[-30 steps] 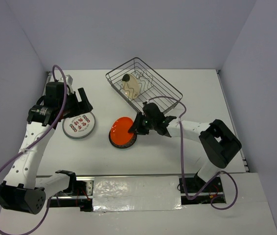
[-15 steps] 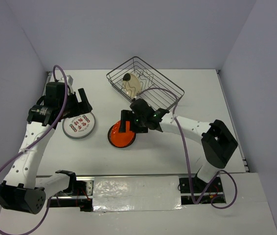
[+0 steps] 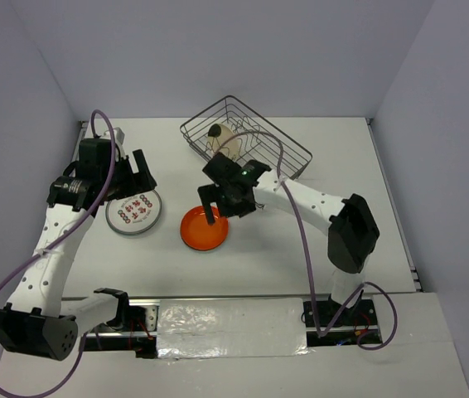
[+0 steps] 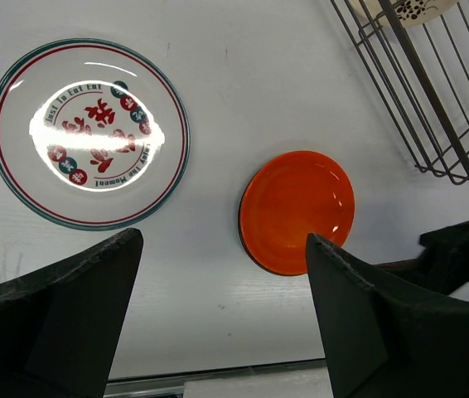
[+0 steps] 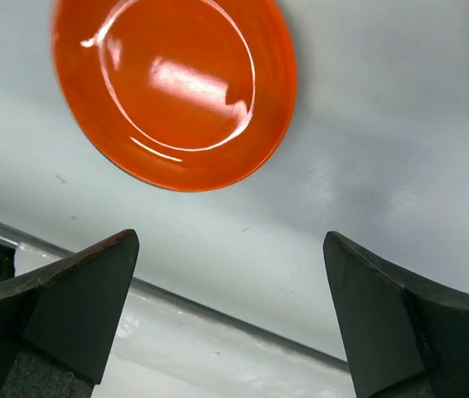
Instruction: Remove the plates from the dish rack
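Note:
An orange plate (image 3: 203,229) (image 4: 297,211) (image 5: 172,87) lies flat on the table in front of the dish rack (image 3: 272,127) (image 4: 424,83). My right gripper (image 3: 222,207) (image 5: 230,240) hovers above the plate's far edge, open and empty. To the left lies a white plate with red motifs (image 3: 134,213) (image 4: 88,133). My left gripper (image 3: 135,181) (image 4: 224,240) hangs open above and behind it, holding nothing. Inside the rack a cream plate (image 3: 222,143) (image 4: 404,8) stands on edge.
The rack sits at the back centre, angled. White walls close in the table at the back and on both sides. A metal strip with tape (image 3: 218,315) runs along the near edge between the arm bases.
My right gripper has opened and let go of the orange plate, which now lies flat. That gripper has risen and shifted left over it. The left arm has stayed put.

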`<move>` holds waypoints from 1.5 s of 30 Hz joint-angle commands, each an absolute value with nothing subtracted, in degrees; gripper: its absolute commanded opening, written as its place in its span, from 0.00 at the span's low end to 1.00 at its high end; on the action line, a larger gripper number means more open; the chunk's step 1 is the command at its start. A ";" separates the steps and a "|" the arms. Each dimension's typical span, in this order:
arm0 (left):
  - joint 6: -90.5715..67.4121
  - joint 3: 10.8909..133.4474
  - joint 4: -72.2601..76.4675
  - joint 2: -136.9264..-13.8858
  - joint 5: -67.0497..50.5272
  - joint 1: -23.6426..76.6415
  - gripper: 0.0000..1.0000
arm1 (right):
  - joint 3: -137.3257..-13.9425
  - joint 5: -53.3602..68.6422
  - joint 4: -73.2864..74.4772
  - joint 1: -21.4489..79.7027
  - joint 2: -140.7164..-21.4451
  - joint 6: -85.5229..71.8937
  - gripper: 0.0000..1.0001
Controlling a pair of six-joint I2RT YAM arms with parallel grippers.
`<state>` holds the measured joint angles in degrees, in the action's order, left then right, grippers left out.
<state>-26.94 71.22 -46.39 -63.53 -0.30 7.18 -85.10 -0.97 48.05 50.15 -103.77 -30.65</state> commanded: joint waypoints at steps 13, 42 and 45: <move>-27.60 73.92 -50.36 -63.11 3.69 6.68 0.92 | -130.48 -18.26 42.01 36.04 -120.29 9.74 0.86; -23.55 64.77 -53.97 -59.85 3.60 6.59 0.92 | -127.97 -9.75 23.37 31.11 -135.78 16.87 0.49; -23.55 65.04 -53.79 -60.47 3.16 6.59 0.92 | -126.40 -9.76 23.56 31.20 -135.18 17.58 0.34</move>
